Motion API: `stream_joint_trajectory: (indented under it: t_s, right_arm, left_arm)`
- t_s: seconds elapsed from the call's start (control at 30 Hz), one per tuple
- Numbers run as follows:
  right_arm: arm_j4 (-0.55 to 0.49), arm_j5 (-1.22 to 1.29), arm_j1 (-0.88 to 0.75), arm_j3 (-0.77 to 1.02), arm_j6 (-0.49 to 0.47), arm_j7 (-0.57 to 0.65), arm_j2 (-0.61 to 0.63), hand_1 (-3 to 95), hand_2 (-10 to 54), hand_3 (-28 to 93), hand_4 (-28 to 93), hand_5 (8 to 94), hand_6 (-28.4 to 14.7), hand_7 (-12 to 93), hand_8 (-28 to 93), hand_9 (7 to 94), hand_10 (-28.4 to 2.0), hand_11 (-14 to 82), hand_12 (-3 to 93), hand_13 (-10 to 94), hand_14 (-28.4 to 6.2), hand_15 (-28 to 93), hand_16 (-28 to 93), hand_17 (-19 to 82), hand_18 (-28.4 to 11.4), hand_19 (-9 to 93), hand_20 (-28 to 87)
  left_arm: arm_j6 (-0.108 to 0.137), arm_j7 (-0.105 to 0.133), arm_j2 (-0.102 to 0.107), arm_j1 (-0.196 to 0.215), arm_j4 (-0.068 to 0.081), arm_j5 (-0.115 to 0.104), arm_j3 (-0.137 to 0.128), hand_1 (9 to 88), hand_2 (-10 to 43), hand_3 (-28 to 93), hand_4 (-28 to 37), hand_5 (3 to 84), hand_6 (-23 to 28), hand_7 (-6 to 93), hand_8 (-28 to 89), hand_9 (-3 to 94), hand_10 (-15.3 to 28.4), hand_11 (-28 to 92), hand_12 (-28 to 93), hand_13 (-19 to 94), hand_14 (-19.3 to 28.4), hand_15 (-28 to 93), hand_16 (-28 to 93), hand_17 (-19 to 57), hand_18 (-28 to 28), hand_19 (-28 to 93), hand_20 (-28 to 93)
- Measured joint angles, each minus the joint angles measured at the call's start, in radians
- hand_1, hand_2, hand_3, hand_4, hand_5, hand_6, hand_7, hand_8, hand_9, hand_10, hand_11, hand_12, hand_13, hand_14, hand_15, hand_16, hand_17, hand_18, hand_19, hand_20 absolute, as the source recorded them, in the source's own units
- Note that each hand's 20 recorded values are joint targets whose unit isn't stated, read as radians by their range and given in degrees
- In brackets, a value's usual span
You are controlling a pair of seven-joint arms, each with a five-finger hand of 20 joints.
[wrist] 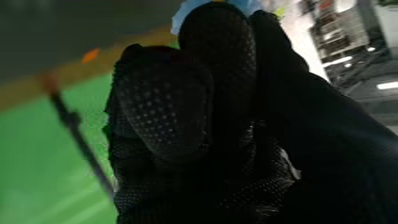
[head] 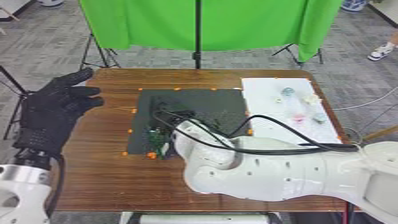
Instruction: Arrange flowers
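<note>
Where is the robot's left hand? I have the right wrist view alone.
Observer: In the head view, the black-gloved left hand is raised at the left edge of the brown wooden table.

Operator: Good. How are its fingers?

Observer: Open and relaxed, with nothing in them.

Operator: And what is to the right of the dark rectangular mat?

Observer: A white rectangular sheet, with small pale blue, cream and pink pieces on it that look like flower heads.
</note>
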Motion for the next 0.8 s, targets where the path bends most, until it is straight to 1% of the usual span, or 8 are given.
stream_joint_trajectory:
  t_s: [0.1, 0.17, 0.3, 0.33, 0.4, 0.53, 0.63, 0.8]
  right_arm:
    - [0.001, 0.126, 0.019, -0.015, 0.014, -0.036, -0.014, 57.1, -9.5, 68, -28, 87.0, 2.2, 22, 3, 93.7, -7.3, 33.7, 21.4, 88, -1.9, 62, 22, 34, -17.5, 91, 3]
    - [0.004, 0.174, 0.046, -0.05, 0.03, -0.039, -0.027, 56.7, -9.5, 68, -28, 87.3, 2.4, 22, 2, 93.7, -7.2, 33.8, 21.5, 88, -1.8, 62, 22, 34, -17.4, 91, 4]
    - [0.029, 0.184, 0.119, -0.152, 0.082, -0.031, -0.065, 55.2, -9.5, 69, -28, 87.7, 3.0, 20, 1, 93.7, -6.7, 33.6, 21.4, 88, -1.9, 63, 22, 34, -16.8, 90, 4]
    - [0.037, 0.183, 0.128, -0.16, 0.088, -0.025, -0.074, 54.8, -9.5, 69, -28, 87.9, 3.3, 20, 1, 93.7, -6.5, 33.7, 21.2, 87, -1.9, 63, 22, 33, -16.7, 90, 5]
    - [0.046, 0.183, 0.137, -0.158, 0.094, -0.014, -0.085, 55.6, -9.5, 67, -28, 88.3, 4.3, 19, 1, 93.7, -6.2, 34.0, 20.4, 87, -1.9, 63, 21, 33, -16.6, 90, 5]
    - [0.052, 0.183, 0.154, -0.164, 0.106, 0.018, -0.093, 55.3, -9.5, 67, -28, 87.7, 4.9, 18, 0, 93.7, -5.9, 34.1, 19.6, 87, -2.0, 64, 21, 33, -16.4, 89, 6]
    - [0.059, 0.179, 0.159, -0.167, 0.103, 0.032, -0.094, 55.0, -9.5, 67, -28, 85.4, 5.3, 16, -1, 93.7, -6.0, 31.6, 20.7, 86, -2.2, 64, 21, 32, -16.4, 88, 9]
    - [0.071, 0.184, 0.136, -0.137, 0.045, 0.031, -0.093, 54.3, -9.5, 64, -28, 80.7, 5.3, 14, -3, 93.7, -6.1, 29.3, 20.3, 85, -2.5, 65, 20, 32, -16.4, 87, 12]
  left_arm:
    - [0.0, 0.009, 0.012, -0.01, 0.002, -0.003, 0.001, 20.2, 9.0, 77, -28.2, 38.1, 9.0, 24.9, -16, 37.3, 21.2, 54, 5, 36, 27.2, 79, -16, -6.0, 26.7, 69, 11]
    - [-0.002, 0.014, 0.021, -0.02, 0.006, -0.011, 0.003, 20.3, 9.1, 77, -28.0, 38.0, 8.8, 24.2, -15, 37.3, 21.1, 55, 4, 37, 26.7, 80, -17, -5.9, 26.6, 75, -3]
    - [-0.012, 0.03, 0.037, -0.038, 0.013, -0.04, 0.011, 20.3, 9.1, 77, -27.9, 37.6, 8.8, 23.6, -15, 37.0, 20.8, 54, 4, 37, 26.5, 79, -17, -5.7, 26.6, 78, -8]
    - [-0.019, 0.029, 0.04, -0.047, 0.019, -0.041, 0.018, 20.3, 9.2, 77, -27.9, 37.6, 8.9, 23.3, -14, 37.0, 20.9, 53, 5, 36, 26.6, 78, -16, -5.6, 26.6, 80, -16]
    - [-0.036, 0.018, 0.042, -0.076, 0.034, -0.041, 0.04, 20.4, 9.2, 77, -27.8, 37.7, 8.9, 22.9, -14, 37.2, 21.0, 53, 5, 37, 26.6, 78, -15, -5.4, 26.5, 81, -20]
    - [-0.063, -0.036, 0.043, -0.152, 0.058, -0.04, 0.065, 20.4, 9.1, 77, -27.7, 37.7, 9.2, 22.3, -14, 36.7, 21.3, 50, 5, 35, 27.8, 75, -16, -5.8, 26.6, 82, -23]
    - [-0.066, -0.038, 0.043, -0.171, 0.058, -0.04, 0.062, 20.4, 9.2, 77, -27.5, 37.6, 9.3, 20.7, -13, 35.7, 21.6, 44, 6, 32, 28.3, 71, -16, -6.7, 26.4, 80, -23]
    - [-0.064, -0.024, 0.043, -0.155, 0.054, -0.04, 0.054, 20.5, 9.1, 77, -27.4, 37.6, 9.6, 19.6, -12, 35.3, 22.0, 40, 8, 30, 28.4, 67, -14, -7.5, 26.2, 77, -19]
